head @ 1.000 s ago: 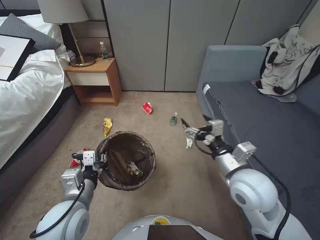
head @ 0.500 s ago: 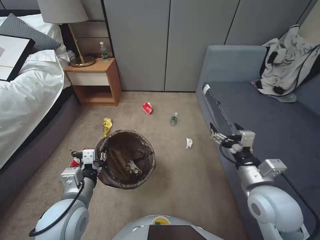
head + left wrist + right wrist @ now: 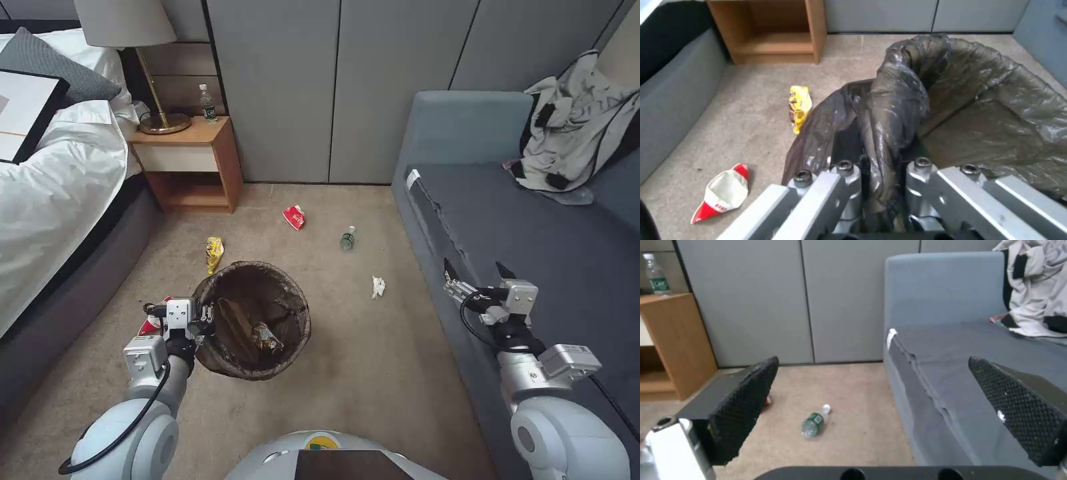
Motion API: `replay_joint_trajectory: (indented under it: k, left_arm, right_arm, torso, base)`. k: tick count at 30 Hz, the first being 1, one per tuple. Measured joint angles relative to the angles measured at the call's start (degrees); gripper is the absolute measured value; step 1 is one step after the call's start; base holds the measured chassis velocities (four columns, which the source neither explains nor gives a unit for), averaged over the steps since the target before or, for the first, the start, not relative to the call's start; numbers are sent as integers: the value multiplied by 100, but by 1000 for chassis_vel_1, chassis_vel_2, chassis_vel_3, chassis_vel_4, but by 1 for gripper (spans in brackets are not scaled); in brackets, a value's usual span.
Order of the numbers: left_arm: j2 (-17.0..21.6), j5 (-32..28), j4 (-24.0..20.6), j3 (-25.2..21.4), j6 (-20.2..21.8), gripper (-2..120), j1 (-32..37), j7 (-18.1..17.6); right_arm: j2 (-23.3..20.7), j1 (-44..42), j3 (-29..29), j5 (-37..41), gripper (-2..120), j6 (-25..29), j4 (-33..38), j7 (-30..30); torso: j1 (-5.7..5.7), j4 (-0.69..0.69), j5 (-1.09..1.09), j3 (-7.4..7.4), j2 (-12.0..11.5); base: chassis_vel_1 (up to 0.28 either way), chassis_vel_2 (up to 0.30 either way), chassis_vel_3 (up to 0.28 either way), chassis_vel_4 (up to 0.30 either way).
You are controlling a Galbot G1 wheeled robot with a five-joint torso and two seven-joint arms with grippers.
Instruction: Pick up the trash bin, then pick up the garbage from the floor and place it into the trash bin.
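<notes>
A Galbot G1 stands on the carpet between bed and sofa, its left gripper [image 3: 208,319] clamped on the bagged rim of the trash bin [image 3: 253,320], which hangs at the robot's near left with litter already lying inside. The right gripper [image 3: 475,272] hovers over the sofa's [image 3: 533,227] front edge at the near right, jaws wide apart and holding nothing.

Garbage lies scattered on the floor: a crumpled white paper [image 3: 378,287] just right of the bin, a small plastic bottle [image 3: 347,238] and a red wrapper [image 3: 294,217] farther off toward the wall, a yellow wrapper [image 3: 214,252] at the bin's far-left side, and a red-white carton [image 3: 722,193] near the left arm.

The paper looks feather-light and soft and should crush between the pads wherever it is pinched; a grasp across its bulk from above seems safest. The bottle appears smooth and liable to roll, so its waist looks the better hold. The thin bag over the rim may slip.
</notes>
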Motion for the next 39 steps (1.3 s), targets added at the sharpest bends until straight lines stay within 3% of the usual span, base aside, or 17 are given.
replay_joint_trajectory:
  k: [39]
  left_arm:
    - [-22, -23, 0, 3, -21, 7, 69, 12]
  right_arm:
    - [174, -121, -226, -357, 100, 106, 3, -22]
  torso:
    - [1, 1, 0, 1, 0]
  base:
    - [-137, 138, 135, -132]
